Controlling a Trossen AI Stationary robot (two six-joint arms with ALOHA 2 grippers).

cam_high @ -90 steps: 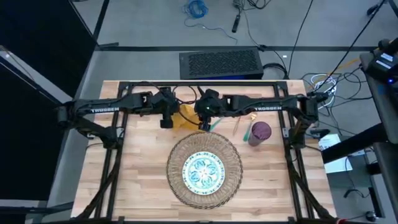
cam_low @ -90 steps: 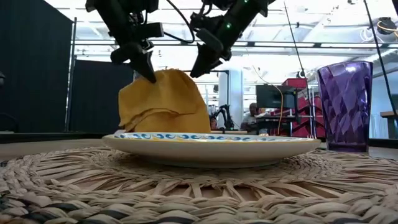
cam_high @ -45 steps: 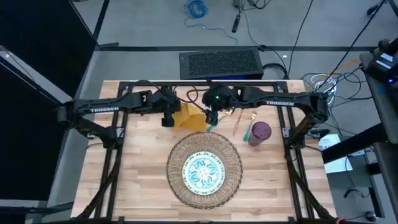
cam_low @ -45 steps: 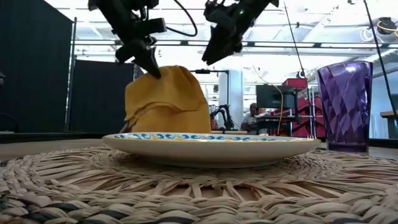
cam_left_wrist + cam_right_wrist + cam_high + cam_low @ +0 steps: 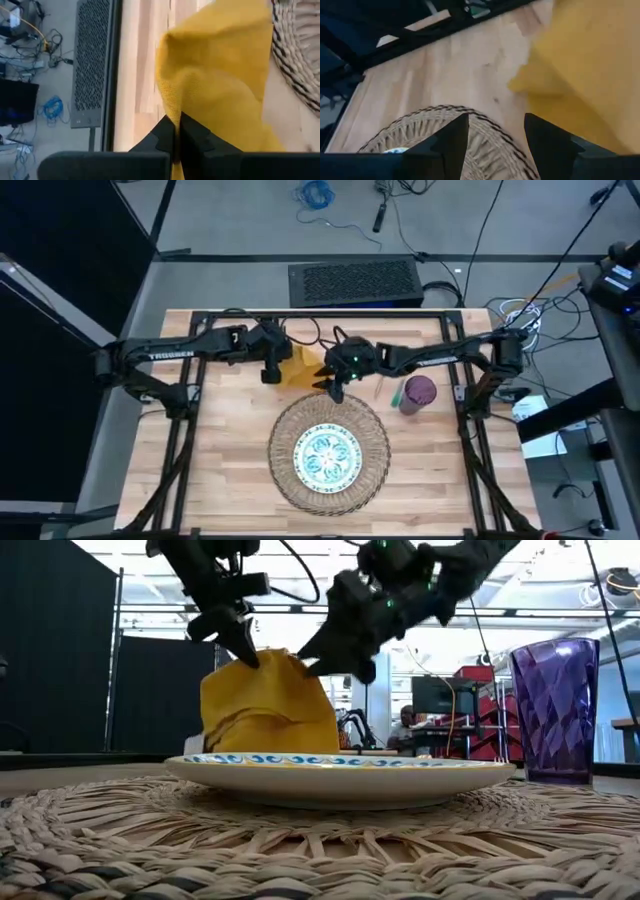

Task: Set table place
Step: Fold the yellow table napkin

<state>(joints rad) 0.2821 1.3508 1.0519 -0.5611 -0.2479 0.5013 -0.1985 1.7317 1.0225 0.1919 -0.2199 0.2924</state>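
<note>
A mustard-yellow napkin [image 5: 303, 369] stands bunched up on the table [image 5: 220, 450], beyond the round woven mat [image 5: 328, 452] that carries the blue-green plate [image 5: 326, 456]. My left gripper [image 5: 270, 372] is shut on the napkin's top [image 5: 262, 665]. My right gripper [image 5: 335, 387] hovers open at the napkin's right side, above the mat's far edge [image 5: 445, 125]. The purple cup [image 5: 418, 393] stands upright to the right, with gold cutlery [image 5: 385, 377] lying beside it. In the low view the plate [image 5: 340, 772] hides the napkin's lower part. My left gripper pinches a raised fold of the napkin [image 5: 172, 107] between its two fingers, near the cloth's upper left. The fingers [image 5: 240, 648] slant down from above and from the table's left. The cloth hangs below them in loose folds. My right gripper: I cannot tell whether a fingertip [image 5: 312, 662] touches the napkin's upper right edge.
A green-handled piece [image 5: 397, 391] lies between the cutlery and the cup. The black frame bars [image 5: 330, 320] run along the table's far edge and down both sides. Bare wood shows left [image 5: 215, 430] and right [image 5: 430, 460] of the mat.
My right gripper first rose and drew toward the table's right, then came down toward the near edge to the napkin's right side, tipping lower. My left gripper has kept its hold; the napkin's peak has shifted slightly to the right.
</note>
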